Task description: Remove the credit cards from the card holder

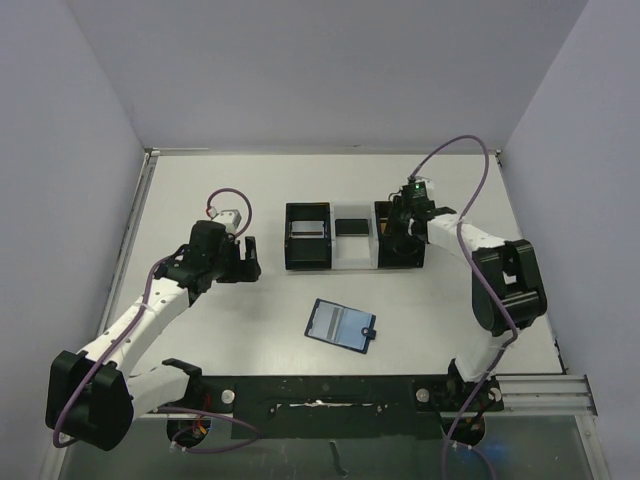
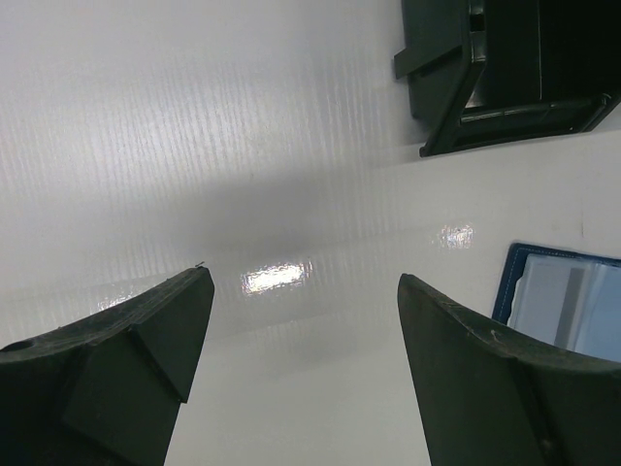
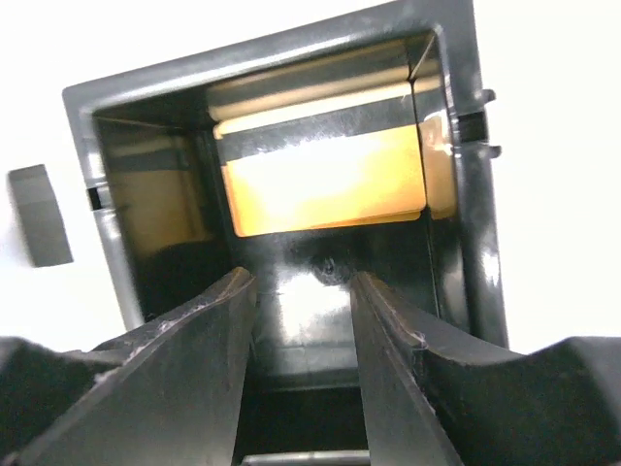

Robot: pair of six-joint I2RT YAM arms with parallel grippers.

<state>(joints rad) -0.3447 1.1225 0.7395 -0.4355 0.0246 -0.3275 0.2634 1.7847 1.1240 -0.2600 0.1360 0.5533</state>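
Two claws stand apart and empty: the right claw (image 3: pixel 301 282) hangs over a black box (image 3: pixel 468 223), where a gold card (image 3: pixel 325 180) lies flat on the floor just beyond its fingertips. The left claw (image 2: pixel 303 282) gapes wide above the table (image 2: pixel 194 146), with the wallet (image 2: pixel 568 306) spread open to its right and a second box (image 2: pixel 505 78) ahead, also rightward.

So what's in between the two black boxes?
A white tray sits between them, with a dark card lying in it. The top view shows it.
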